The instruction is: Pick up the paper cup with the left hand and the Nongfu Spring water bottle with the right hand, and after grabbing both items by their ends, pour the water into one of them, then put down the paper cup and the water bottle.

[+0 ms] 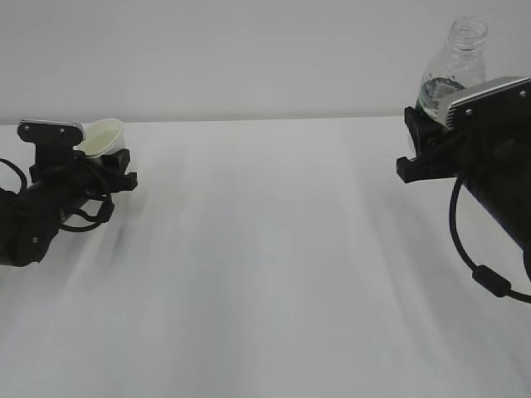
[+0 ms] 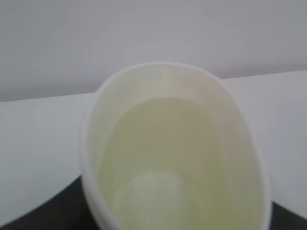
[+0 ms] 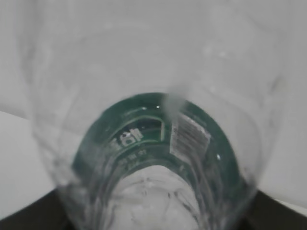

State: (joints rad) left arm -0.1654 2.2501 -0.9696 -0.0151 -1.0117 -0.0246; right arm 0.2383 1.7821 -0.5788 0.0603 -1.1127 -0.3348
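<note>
The cream-white paper cup point(image 1: 101, 137) sits at the far left, tilted, with my left gripper point(image 1: 106, 170) shut on its lower part. In the left wrist view the paper cup point(image 2: 172, 153) fills the frame and I look into its open mouth; dark fingers point(image 2: 38, 213) show beside it. At the right, the clear capless Nongfu Spring water bottle point(image 1: 455, 62) stands upright above the table, with my right gripper point(image 1: 425, 141) shut on its lower end. The right wrist view looks down into the bottle point(image 3: 158, 72) at its green label point(image 3: 139, 127). I cannot make out water in either vessel.
A white table point(image 1: 265, 249) spreads between the two arms, with a plain pale wall point(image 1: 249, 50) behind it. A black cable point(image 1: 477, 265) loops down from the right arm, and cables point(image 1: 87, 211) hang by the left arm.
</note>
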